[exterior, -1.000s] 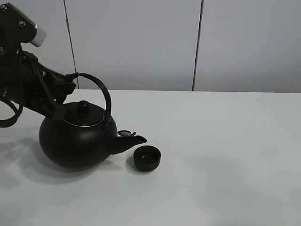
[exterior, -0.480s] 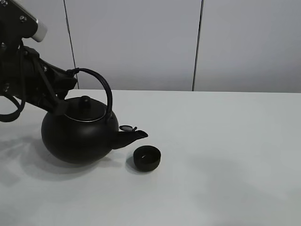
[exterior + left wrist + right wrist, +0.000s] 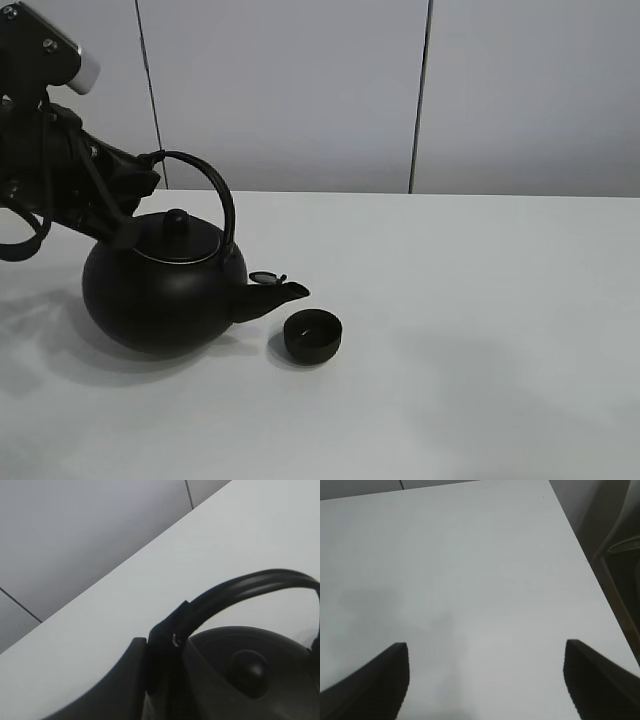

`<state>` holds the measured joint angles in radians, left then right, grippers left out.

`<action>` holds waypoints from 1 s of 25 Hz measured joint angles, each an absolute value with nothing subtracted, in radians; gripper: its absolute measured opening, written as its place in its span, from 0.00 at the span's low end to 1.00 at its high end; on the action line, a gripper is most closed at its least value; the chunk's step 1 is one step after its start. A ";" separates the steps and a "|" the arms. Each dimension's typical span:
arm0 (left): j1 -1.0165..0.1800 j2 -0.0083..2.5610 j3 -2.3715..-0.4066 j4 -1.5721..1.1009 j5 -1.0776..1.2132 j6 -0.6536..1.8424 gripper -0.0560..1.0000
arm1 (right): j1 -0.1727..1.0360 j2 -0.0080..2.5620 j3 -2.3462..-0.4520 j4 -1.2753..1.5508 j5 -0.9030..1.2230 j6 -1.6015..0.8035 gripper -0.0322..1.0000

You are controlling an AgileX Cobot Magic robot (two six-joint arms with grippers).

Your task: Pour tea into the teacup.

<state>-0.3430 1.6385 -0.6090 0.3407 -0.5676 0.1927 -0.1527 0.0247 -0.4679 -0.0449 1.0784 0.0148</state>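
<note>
The big round black kettle (image 3: 160, 295) with an arched handle (image 3: 215, 190) is at the table's left, its spout (image 3: 285, 292) pointing right, just left of and above the teacup. The teacup (image 3: 312, 336) is a small matte-black handleless cup standing upright on the table. My left gripper (image 3: 148, 172) is shut on the kettle's handle near its left end. The left wrist view shows its fingers (image 3: 162, 645) clamped on the handle (image 3: 240, 587) above the lid knob (image 3: 250, 669). My right gripper (image 3: 487, 680) is open and empty over bare table, out of the exterior view.
The white table (image 3: 480, 300) stretches to the right of the cup. Its far edge meets a grey panelled wall (image 3: 300, 90). The right wrist view shows the table's side edge (image 3: 585, 555) with a chair-like frame (image 3: 620, 550) beyond it.
The kettle rose and levelled a little half a second ago, and has now sunk slightly and shifted a little left. The cup has not moved.
</note>
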 joint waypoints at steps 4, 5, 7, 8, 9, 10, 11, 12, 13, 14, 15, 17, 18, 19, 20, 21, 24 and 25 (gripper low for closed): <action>-0.343 1.639 -0.609 0.341 -0.568 0.206 0.18 | -0.153 0.025 -0.468 -0.045 1.080 0.015 0.59; -0.343 1.639 -0.611 0.341 -0.565 0.207 0.18 | -0.153 0.025 -0.468 -0.045 1.080 0.015 0.59; -0.343 1.639 -0.620 0.341 -0.551 0.208 0.18 | -0.153 0.025 -0.468 -0.045 1.080 0.015 0.59; -0.343 1.639 -0.625 0.341 -0.545 0.208 0.18 | -0.153 0.025 -0.468 -0.045 1.080 0.015 0.59; -0.343 1.639 -0.631 0.341 -0.537 0.208 0.18 | -0.153 0.025 -0.468 -0.045 1.080 0.015 0.59; -0.343 1.639 -0.634 0.341 -0.530 0.208 0.18 | -0.153 0.025 -0.468 -0.045 1.080 0.015 0.59; -0.343 1.639 -0.640 0.341 -0.525 0.208 0.18 | -0.153 0.025 -0.468 -0.045 1.080 0.015 0.59; -0.343 1.639 -0.642 0.341 -0.520 0.209 0.18 | -0.153 0.025 -0.468 -0.045 1.080 0.015 0.59; -0.343 1.639 -0.642 0.341 -0.520 0.209 0.18 | -0.153 0.025 -0.468 -0.045 1.080 0.015 0.59; -0.343 1.639 -0.642 0.340 -0.520 0.209 0.18 | -0.153 0.025 -0.468 -0.045 1.080 0.015 0.59; -0.343 1.639 -0.642 0.340 -0.519 0.209 0.18 | -0.153 0.025 -0.468 -0.045 1.080 0.015 0.59; -0.343 1.639 -0.642 0.340 -0.518 0.212 0.18 | -0.153 0.025 -0.468 -0.045 1.080 0.015 0.59; -0.343 1.639 -0.642 0.340 -0.518 0.216 0.18 | -0.153 0.025 -0.468 -0.045 1.080 0.015 0.59; -0.343 1.639 -0.642 0.341 -0.517 0.223 0.18 | -0.153 0.025 -0.468 -0.045 1.080 0.015 0.59; -0.343 1.639 -0.642 0.341 -0.515 0.231 0.18 | -0.153 0.025 -0.468 -0.045 1.080 0.015 0.59; -0.343 1.639 -0.642 0.341 -0.513 0.238 0.18 | -0.153 0.025 -0.468 -0.045 1.080 0.015 0.59; -0.343 1.639 -0.642 0.342 -0.512 0.246 0.18 | -0.153 0.025 -0.468 -0.045 1.080 0.015 0.59; -0.343 1.639 -0.642 0.342 -0.512 0.247 0.18 | -0.153 0.025 -0.468 -0.045 1.080 0.015 0.59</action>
